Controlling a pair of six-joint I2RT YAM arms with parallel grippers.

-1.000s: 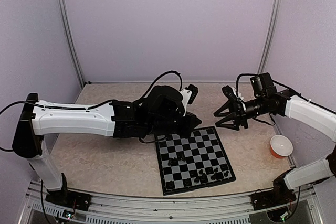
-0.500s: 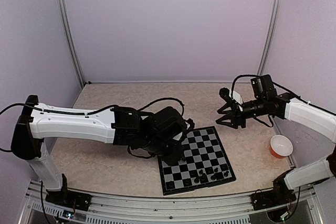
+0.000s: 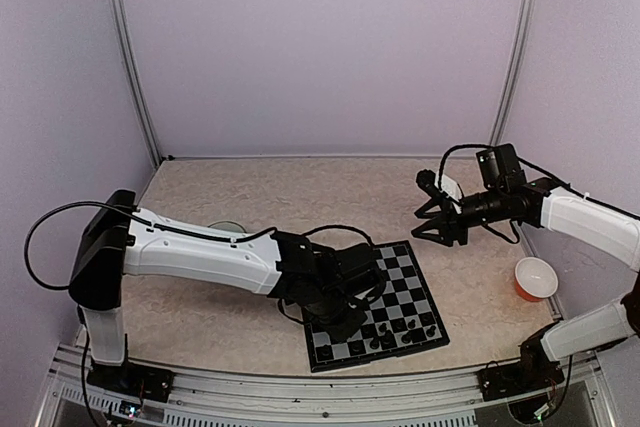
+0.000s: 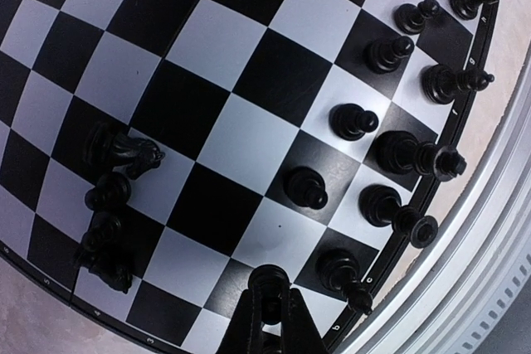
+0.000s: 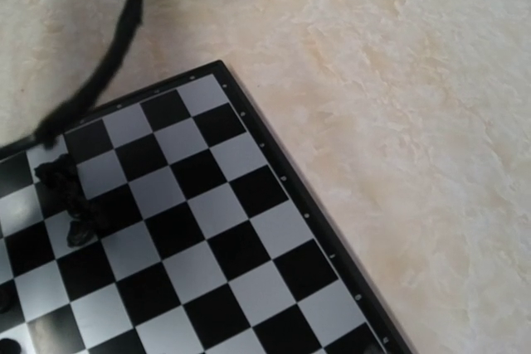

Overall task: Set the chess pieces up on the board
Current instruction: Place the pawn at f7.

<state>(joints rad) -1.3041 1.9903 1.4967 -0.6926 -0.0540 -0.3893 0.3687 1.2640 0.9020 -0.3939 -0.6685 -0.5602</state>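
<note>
Left wrist: left gripper clamped on chess piece; right gripper spread, empty. Lower upright, centred, clear of neighbouring pieces.

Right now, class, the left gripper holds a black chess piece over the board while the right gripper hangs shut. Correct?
No: the right gripper is open, jaws spread, as the top external view shows. The left gripper does hold a black chess piece over the board.

The black-and-grey checked board lay flat on the worktop. Black chess pieces stood upright along its near edge, and a toppled cluster lay toward its left side. One piece sat pinched in the left hand.
</note>
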